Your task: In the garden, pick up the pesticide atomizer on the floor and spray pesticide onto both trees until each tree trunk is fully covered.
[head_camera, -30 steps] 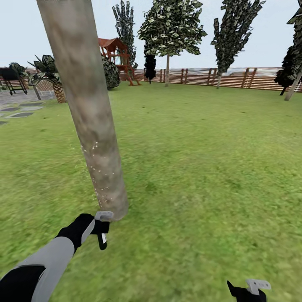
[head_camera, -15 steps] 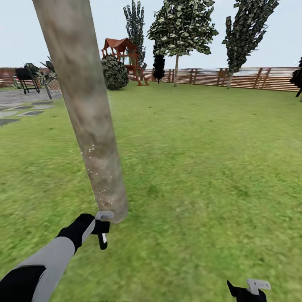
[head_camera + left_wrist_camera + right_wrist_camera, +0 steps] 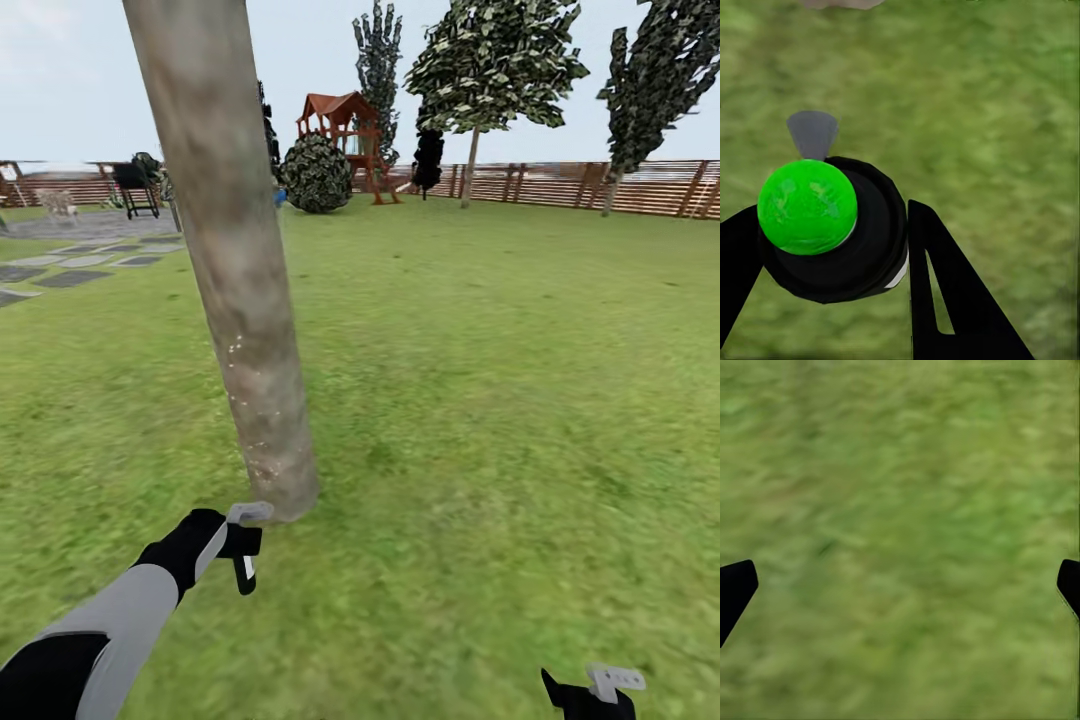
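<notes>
The left gripper [image 3: 243, 545] has its black fingers [image 3: 945, 292] pinched on the small dark spray bottle with a bright green round top, the pesticide atomizer [image 3: 832, 225]. In the left wrist view the bottle sits squarely between the two fingers, touching both, with a small grey nozzle-like tab jutting from its far side. In the head view the bottle is too small to make out clearly; a dark stub with a white mark hangs just below the fingers, and it may be the bottle.

Just beyond those fingers stands the thick, smooth, leaning tree trunk, mottled grey-beige with brown patches [image 3: 245, 300]. Its foot meets the green grass lawn [image 3: 480, 400] right beside the fingertips, nearly touching them. Pale specks dot the trunk's lower part.

The right gripper [image 3: 590, 690] hangs low over bare grass, well apart from the trunk. Its black fingers [image 3: 735, 589] are spread wide, with nothing between them.

Far ahead of both pairs of fingers runs the brown slatted wooden fence [image 3: 560, 185], with a red-roofed wooden play tower [image 3: 345, 140] and slim dark trees before it. Flat grey stone slabs [image 3: 70, 270] lie in the grass far out on the left fingers' side.
</notes>
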Motion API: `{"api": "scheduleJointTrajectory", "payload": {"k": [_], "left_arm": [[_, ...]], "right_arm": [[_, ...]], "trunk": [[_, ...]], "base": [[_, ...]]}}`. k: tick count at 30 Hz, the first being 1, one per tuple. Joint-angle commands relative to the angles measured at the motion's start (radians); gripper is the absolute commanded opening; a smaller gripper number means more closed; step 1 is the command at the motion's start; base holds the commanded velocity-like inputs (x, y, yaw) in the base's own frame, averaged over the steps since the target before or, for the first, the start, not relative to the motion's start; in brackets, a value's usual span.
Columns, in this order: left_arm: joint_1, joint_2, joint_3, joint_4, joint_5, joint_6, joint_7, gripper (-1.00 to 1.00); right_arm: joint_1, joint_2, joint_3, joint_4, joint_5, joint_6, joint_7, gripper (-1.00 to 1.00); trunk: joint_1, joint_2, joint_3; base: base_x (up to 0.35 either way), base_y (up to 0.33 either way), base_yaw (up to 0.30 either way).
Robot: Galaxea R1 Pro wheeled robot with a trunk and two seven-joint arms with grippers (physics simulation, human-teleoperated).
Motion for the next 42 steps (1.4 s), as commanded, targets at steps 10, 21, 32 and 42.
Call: {"api": "scheduleJointTrajectory", "payload": {"k": [10, 21, 32, 42], "left_arm": [[0.0, -0.001, 0.0, 0.0, 0.001, 0.0, 0.0, -1.0], [0.0, -0.001, 0.0, 0.0, 0.001, 0.0, 0.0, -1.0], [0.0, -0.001, 0.0, -0.002, 0.001, 0.0, 0.0, -1.0], [0.001, -0.004, 0.0, 0.01, 0.003, -0.067, 0.0, -1.0]], "right_arm": [[0.0, 0.0, 0.0, 0.0, 0.0, 0.0, 0.0, 1.0], [0.0, 0.001, 0.0, 0.0, 0.0, 0.0, 0.0, 1.0], [0.0, 0.0, 0.0, 0.0, 0.0, 0.0, 0.0, 1.0], [0.0, 0.0, 0.0, 0.0, -0.001, 0.0, 0.0, 1.0]], "trunk": [[0.0, 0.0, 0.0], [0.0, 0.0, 0.0], [0.0, 0.0, 0.0], [0.0, 0.0, -0.001]], "base": [[0.098, -0.294, 0.273], [0.122, -0.28, 0.195], [0.0, -0.115, 0.002], [-0.162, 0.0, 0.111]]}}
